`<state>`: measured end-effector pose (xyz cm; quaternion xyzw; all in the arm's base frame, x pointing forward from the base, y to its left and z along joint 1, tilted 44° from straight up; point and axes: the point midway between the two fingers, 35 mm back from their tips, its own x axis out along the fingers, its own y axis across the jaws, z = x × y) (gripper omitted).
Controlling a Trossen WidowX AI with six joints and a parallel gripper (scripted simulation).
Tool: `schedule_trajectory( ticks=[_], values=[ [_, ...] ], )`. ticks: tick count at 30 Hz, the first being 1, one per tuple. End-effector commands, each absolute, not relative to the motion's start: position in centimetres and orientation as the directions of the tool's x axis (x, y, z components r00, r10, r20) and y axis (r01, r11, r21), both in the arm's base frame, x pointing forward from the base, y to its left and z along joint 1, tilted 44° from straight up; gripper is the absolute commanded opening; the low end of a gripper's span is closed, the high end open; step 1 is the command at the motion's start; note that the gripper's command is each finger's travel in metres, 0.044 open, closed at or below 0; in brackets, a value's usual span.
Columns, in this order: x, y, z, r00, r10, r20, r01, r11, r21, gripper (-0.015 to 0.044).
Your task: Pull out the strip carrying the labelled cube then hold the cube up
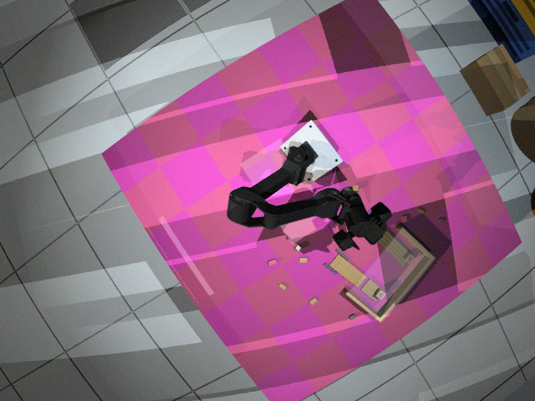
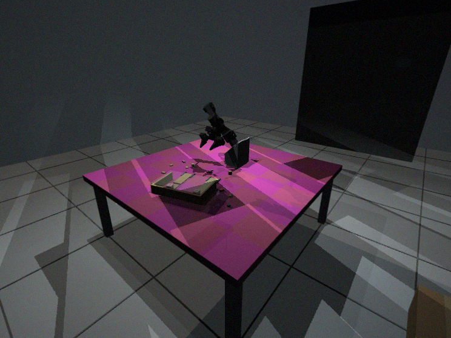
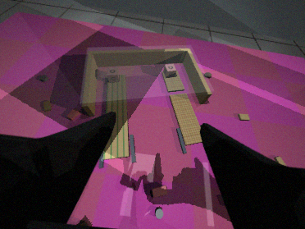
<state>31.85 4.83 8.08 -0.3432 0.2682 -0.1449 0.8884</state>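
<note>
A green-striped strip (image 1: 392, 245) (image 3: 117, 128) runs out of the walled box in one piece. A pale cube (image 1: 409, 259) (image 3: 112, 75) with a ring mark is at its inner end, dim under the clear cover. The other strip is in two parts with a gap: a long woven part (image 1: 347, 270) (image 3: 186, 117) and a short part (image 1: 370, 287) (image 3: 175, 83). Another ring-marked cube (image 1: 380, 294) (image 3: 170, 70) is at the short part's inner end. My gripper (image 1: 364, 228) (image 2: 207, 147) (image 3: 158, 121) is open and empty, raised above the table on the open side of the box.
The box has tan walls (image 1: 408, 287) (image 2: 173, 195) (image 3: 139, 57) on three sides. Short grey rails (image 1: 330, 268) (image 3: 132, 148) (image 3: 181, 140) flank the strips' outer ends. Small loose blocks (image 1: 303, 259) (image 3: 158, 190) (image 3: 243, 116) are scattered around. The white base plate (image 1: 323, 151) is behind the arm.
</note>
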Motion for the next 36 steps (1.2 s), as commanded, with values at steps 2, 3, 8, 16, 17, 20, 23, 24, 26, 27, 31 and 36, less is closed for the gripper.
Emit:
schedule_trajectory(
  ticks=[2, 3, 8, 16, 17, 20, 23, 24, 26, 27, 31, 36],
  values=[
    [32.8, 5.1, 7.2, 0.786, -0.449, -0.425, 0.043, 0.725, -0.687, 0.0321],
    [33.5, 5.2, 6.6, 0.763, -0.459, -0.455, 0.029, 0.728, -0.685, 0.0295],
    [36.0, 5.3, 3.3, 0.619, -0.514, -0.594, -0.028, 0.741, -0.671, 0.0164],
    [37.5, 4.3, -1.7, 0.303, -0.620, -0.724, -0.107, 0.733, -0.672, 0.0000],
    [37.5, 4.1, -2.3, 0.258, -0.632, -0.731, -0.114, 0.731, -0.672, 0.0000],
    [37.3, 3.4, -3.8, 0.119, -0.666, -0.736, -0.133, 0.724, -0.677, 0.0000],
    [36.9, 2.7, -4.6, 0.012, -0.688, -0.726, -0.146, 0.717, -0.682, 0.0000],
    [36.9, 2.7, -4.7, 0.004, -0.689, -0.724, -0.147, 0.716, -0.682, 0.0000],
    [36.9, 2.7, -4.7, 0.004, -0.689, -0.724, -0.147, 0.716, -0.682, 0.0000],
    [36.9, 2.7, -4.7, 0.004, -0.689, -0.724, -0.147, 0.716, -0.682, 0.0000],
    [36.5, 2.6, -4.6, 0.004, -0.690, -0.724, -0.147, 0.716, -0.682, 0.0000],
    [36.4, 2.3, -4.9, 0.004, -0.689, -0.724, -0.147, 0.716, -0.682, 0.0000]
  ],
)
